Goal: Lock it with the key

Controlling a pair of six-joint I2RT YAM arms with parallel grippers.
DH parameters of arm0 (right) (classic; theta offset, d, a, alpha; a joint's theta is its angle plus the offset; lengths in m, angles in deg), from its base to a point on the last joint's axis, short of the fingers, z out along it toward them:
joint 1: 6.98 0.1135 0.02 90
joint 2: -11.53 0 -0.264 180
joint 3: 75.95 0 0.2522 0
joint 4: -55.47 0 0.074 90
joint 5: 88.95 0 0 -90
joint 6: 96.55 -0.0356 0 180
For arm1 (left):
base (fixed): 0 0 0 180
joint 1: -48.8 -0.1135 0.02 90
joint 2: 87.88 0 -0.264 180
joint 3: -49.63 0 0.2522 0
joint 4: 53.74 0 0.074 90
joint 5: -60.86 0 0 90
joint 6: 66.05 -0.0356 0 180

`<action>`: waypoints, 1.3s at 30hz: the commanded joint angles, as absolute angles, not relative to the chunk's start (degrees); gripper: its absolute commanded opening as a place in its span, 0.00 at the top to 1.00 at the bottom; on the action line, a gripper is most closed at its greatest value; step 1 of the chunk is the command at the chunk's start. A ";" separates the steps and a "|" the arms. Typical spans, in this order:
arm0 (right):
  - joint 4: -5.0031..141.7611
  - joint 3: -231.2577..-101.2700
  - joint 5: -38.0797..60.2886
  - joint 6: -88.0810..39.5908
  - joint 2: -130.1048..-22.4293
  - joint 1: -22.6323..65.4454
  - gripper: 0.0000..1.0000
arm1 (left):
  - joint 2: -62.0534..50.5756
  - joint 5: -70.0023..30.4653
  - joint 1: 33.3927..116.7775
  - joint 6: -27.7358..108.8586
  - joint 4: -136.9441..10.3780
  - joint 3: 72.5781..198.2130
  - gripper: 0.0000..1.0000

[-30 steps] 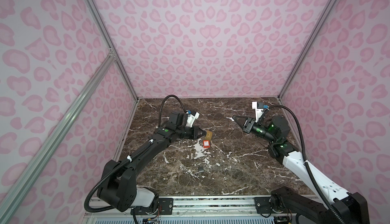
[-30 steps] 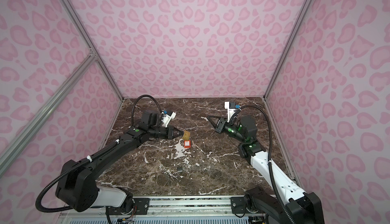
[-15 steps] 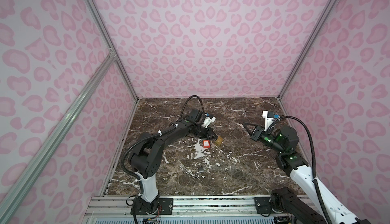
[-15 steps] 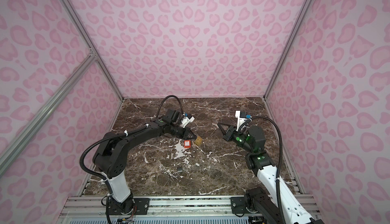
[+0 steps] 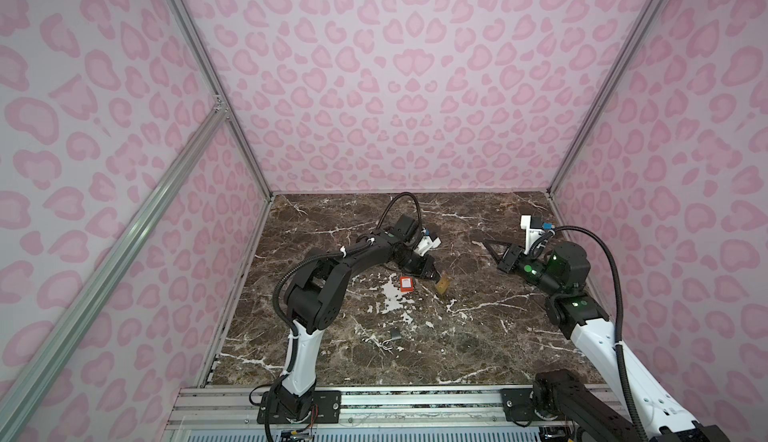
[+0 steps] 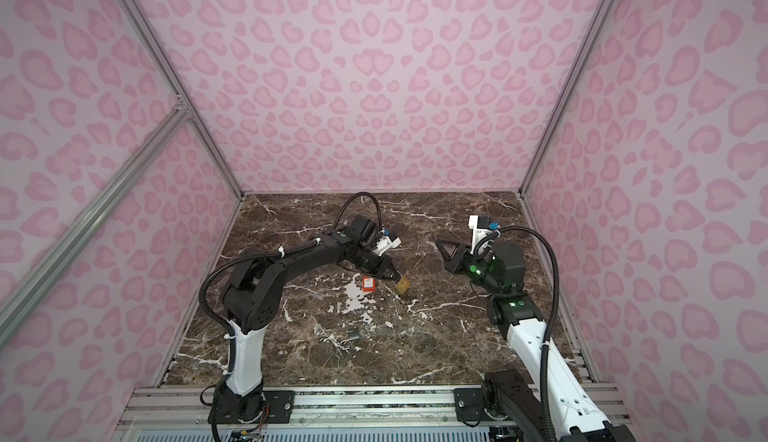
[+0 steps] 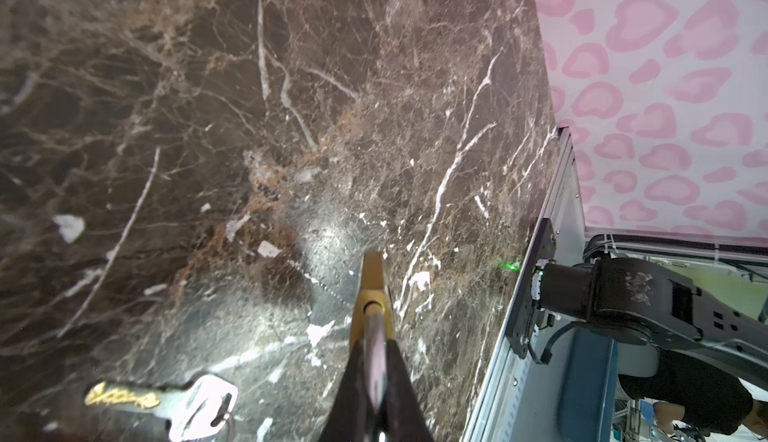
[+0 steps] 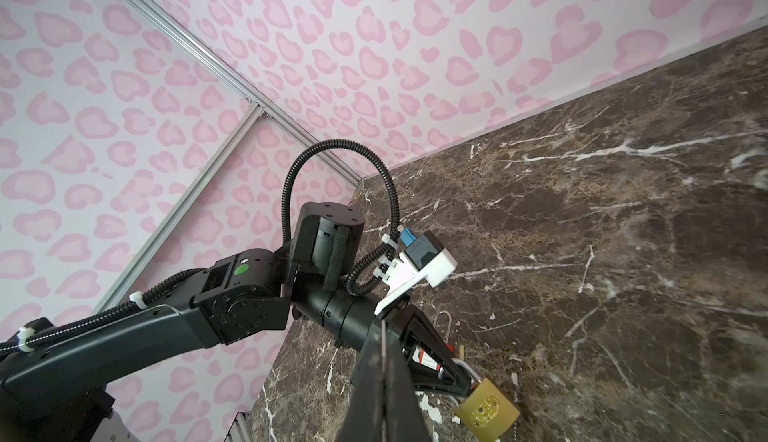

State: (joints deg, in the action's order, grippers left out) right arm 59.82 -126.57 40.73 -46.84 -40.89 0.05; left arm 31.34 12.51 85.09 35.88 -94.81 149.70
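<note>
While the left claw (image 5: 432, 278) pinches shut on the silver shackle (image 8: 471, 371) of a brass padlock (image 5: 443, 284), the lock's body juts out beyond the fingertips over the middle of the dark marble table (image 5: 478, 348). It tilts down toward the slab; whether its lower corner touches the stone cannot be told. Both top views show the same pairing of claw (image 6: 390, 276) and padlock (image 6: 402, 284).

Just left of the lock, a small red tag (image 5: 407, 284) lies flat on the marble. Seen from the left wrist, the padlock (image 7: 371, 290) shows edge-on ahead of the claw (image 7: 374, 336). The key (image 7: 158, 398), with its gold blade and silver head, lies flat on the table just beside that claw, apart from the lock.

Over on the right, the right claw (image 5: 487, 244) hangs above the table with its fingers pressed together on nothing. Its tip points left toward the lock, well apart from it. Pink spotted walls (image 5: 395, 86) close in the table on three sides.
</note>
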 commanded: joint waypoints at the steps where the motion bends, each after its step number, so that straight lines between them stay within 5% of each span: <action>1: 59.58 -127.11 42.34 -45.79 -41.54 -0.47 1.00 | 32.57 10.64 85.09 33.25 -98.32 151.71 0.98; 14: 59.61 -126.94 42.89 -46.04 -42.96 -0.60 1.00 | 38.52 5.87 85.07 30.50 -105.46 159.76 0.98; 23: 58.65 -126.61 43.17 -46.43 -43.66 -0.57 1.00 | 41.36 -1.40 85.01 29.33 -110.31 164.97 0.83; 39: 57.75 -125.37 42.78 -46.19 -43.40 -0.62 1.00 | 47.99 -6.51 84.92 29.68 -117.31 175.34 0.84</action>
State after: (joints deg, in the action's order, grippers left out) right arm 59.19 -125.57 42.68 -46.62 -43.53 -0.65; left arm 47.23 -4.41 85.00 29.98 -114.88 174.16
